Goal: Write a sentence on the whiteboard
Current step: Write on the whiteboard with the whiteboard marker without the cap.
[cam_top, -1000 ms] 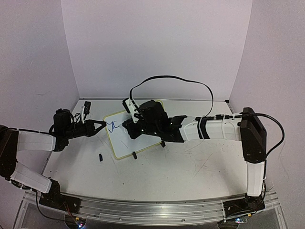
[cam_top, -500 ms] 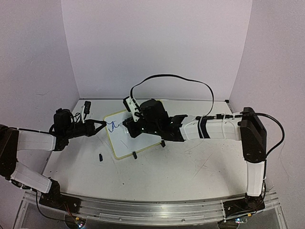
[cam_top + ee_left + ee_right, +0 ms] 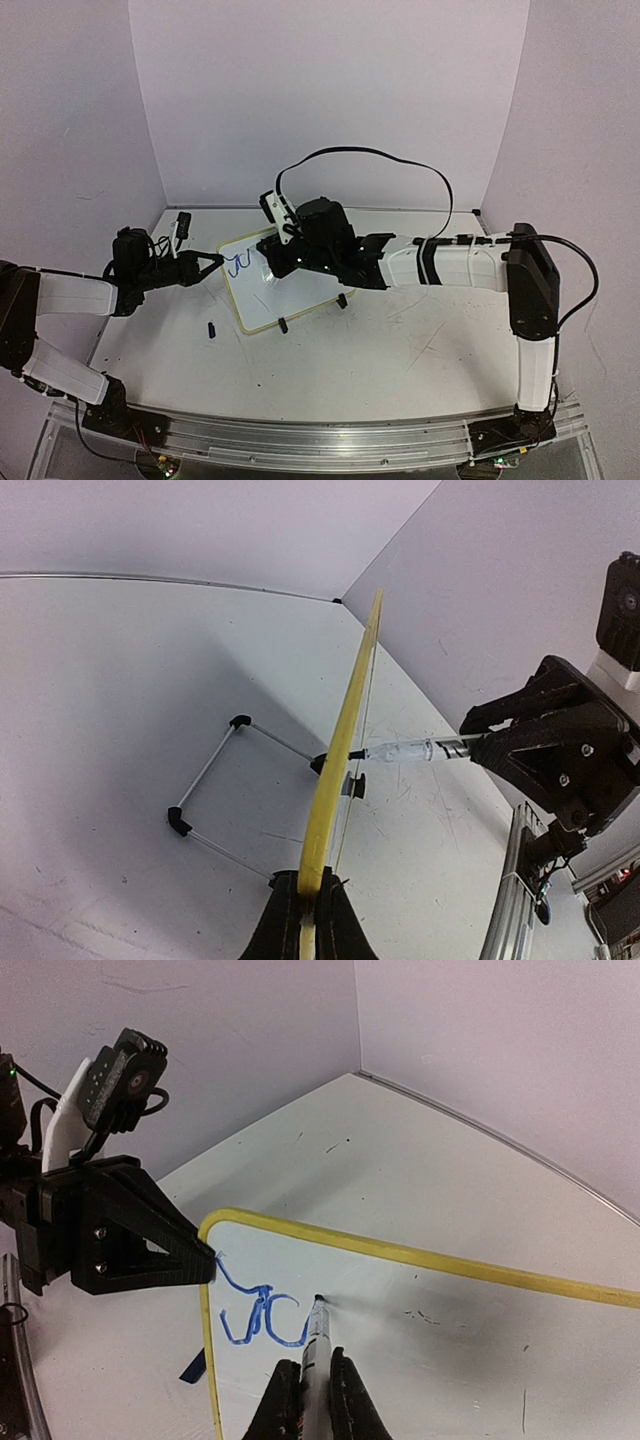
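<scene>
The right gripper (image 3: 305, 1400), clamped on a slim dark-tipped marker (image 3: 316, 1332), touches the yellow-framed whiteboard (image 3: 430, 1310), pinched edgewise by the left gripper (image 3: 206, 1258) mid-table; a few blue strokes (image 3: 255, 1315) stand (most of the sentence seemingly unwritten).
</scene>
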You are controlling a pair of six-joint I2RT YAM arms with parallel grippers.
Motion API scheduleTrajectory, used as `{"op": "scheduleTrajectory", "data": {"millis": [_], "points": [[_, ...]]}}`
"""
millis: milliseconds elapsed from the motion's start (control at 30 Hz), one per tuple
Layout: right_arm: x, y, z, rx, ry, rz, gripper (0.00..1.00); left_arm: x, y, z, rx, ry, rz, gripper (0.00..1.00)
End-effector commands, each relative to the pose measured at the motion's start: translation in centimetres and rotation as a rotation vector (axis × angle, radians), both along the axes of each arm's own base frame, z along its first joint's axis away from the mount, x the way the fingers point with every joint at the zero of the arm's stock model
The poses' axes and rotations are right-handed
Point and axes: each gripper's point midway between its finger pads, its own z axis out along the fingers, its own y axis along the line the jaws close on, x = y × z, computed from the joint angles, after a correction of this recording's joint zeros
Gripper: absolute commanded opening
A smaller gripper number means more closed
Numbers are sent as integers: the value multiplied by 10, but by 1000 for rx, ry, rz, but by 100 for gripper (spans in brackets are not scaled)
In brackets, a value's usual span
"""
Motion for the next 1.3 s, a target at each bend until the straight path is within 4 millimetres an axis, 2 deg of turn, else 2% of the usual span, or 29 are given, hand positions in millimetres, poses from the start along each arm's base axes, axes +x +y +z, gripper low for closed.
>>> {"op": "scheduleTrajectory", "data": {"millis": [0,500,667,833,967,1267], "points": [[8,6,19,61,-15,-4,0,7,-4,28,-26,-82,-26,0],[-4,15,1,41,32,37,0,7,-4,27,-25,-79,-22,0],[-10,19,7,48,31,58,0,7,-3,28,-26,-79,-21,0],[-13,-5,31,82,5,20,0,7,-4,27,-25,-77,-20,0],[1,-24,30,88,21,-21,0,8,-4,27,-25,-75,-22,0],[2,-12,31,92,11,19,0,8,-4,27,-26,-75,-25,0]]}}
